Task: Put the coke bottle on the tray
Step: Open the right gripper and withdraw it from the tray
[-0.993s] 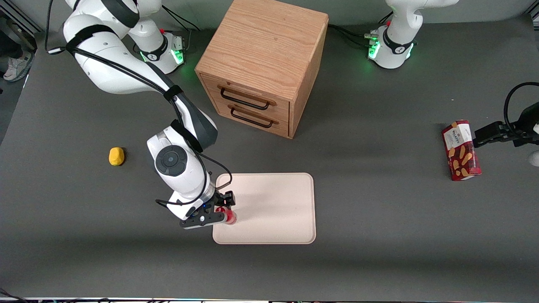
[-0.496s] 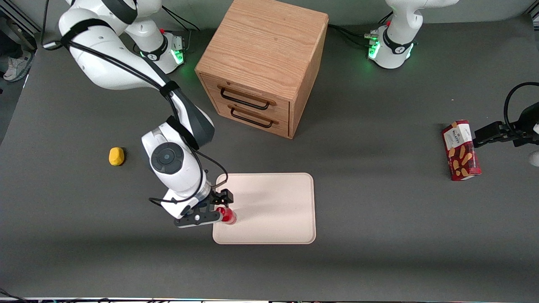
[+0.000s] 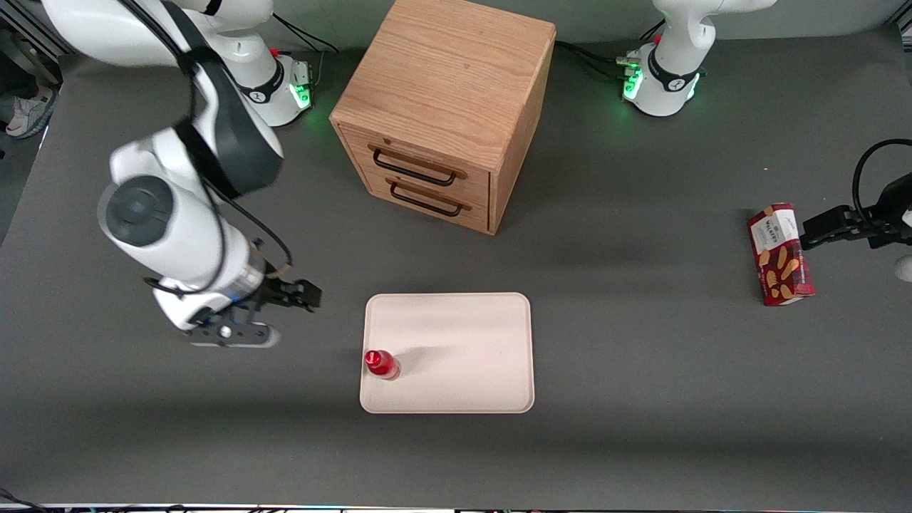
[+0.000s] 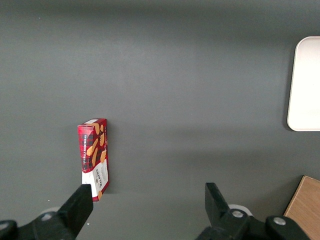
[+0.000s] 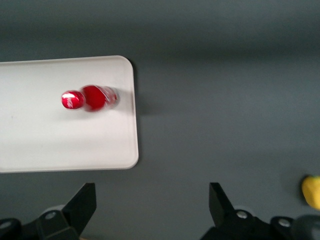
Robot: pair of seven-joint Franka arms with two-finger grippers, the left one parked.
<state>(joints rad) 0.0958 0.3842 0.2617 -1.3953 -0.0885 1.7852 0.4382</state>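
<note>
The small red coke bottle [image 3: 381, 363] stands upright on the cream tray [image 3: 463, 356], near the tray's corner closest to the working arm and the front camera. It also shows in the right wrist view [image 5: 90, 98], on the tray [image 5: 60, 140]. My right gripper [image 3: 288, 308] is open and empty. It hangs above the bare table beside the tray, toward the working arm's end, well apart from the bottle. Its two fingers [image 5: 84, 202] stand wide apart over bare mat.
A wooden two-drawer cabinet [image 3: 445, 114] stands farther from the front camera than the tray. A yellow lump [image 5: 311, 191] lies on the mat near the gripper. A red snack box [image 3: 780, 254] lies toward the parked arm's end.
The gripper has let go of the bottle, risen and drawn back from the tray toward the working arm's end. The bottle stays standing on the tray.
</note>
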